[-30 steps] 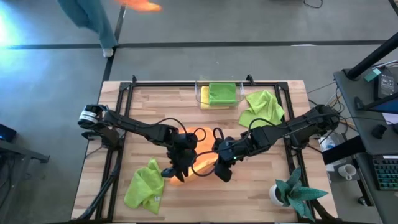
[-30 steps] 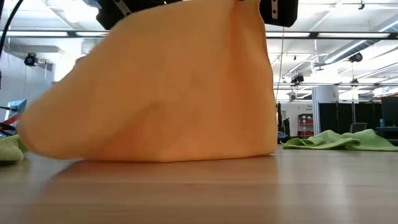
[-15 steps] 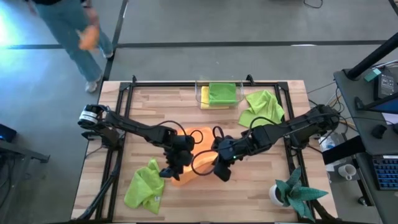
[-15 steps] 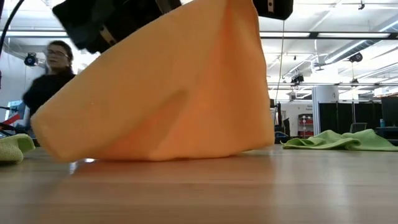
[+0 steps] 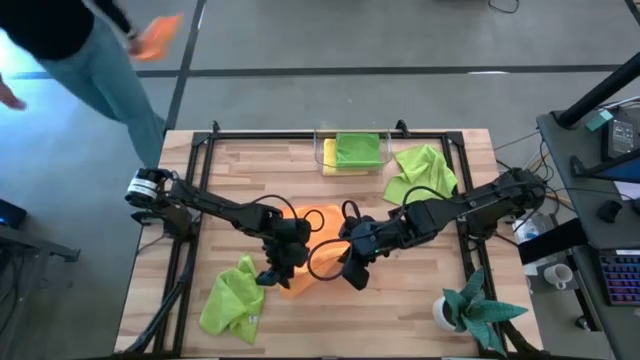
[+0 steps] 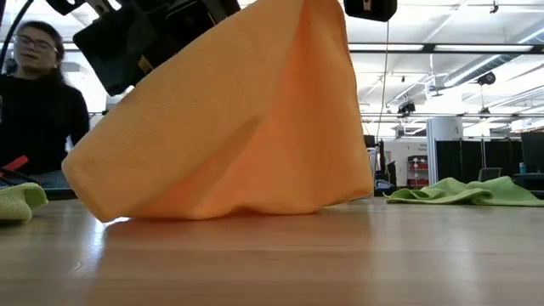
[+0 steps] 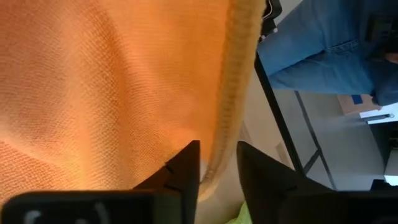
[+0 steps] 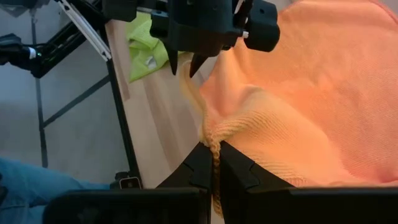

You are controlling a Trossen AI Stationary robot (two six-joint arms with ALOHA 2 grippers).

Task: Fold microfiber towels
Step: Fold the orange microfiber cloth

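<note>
Since the earlier frame the left gripper (image 5: 283,272) had swung its side of the orange towel (image 6: 238,127) lower; its fingers (image 7: 186,168) stood slightly apart with the hem between them. The right gripper (image 8: 214,163) pinched another edge shut; the towel hung mid-table, bottom touching the table (image 6: 340,255).

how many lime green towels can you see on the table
3: one folded in the clear bin at the far edge, one crumpled just right of the bin, one crumpled at the near left. More may be hidden under the folded one.
</note>
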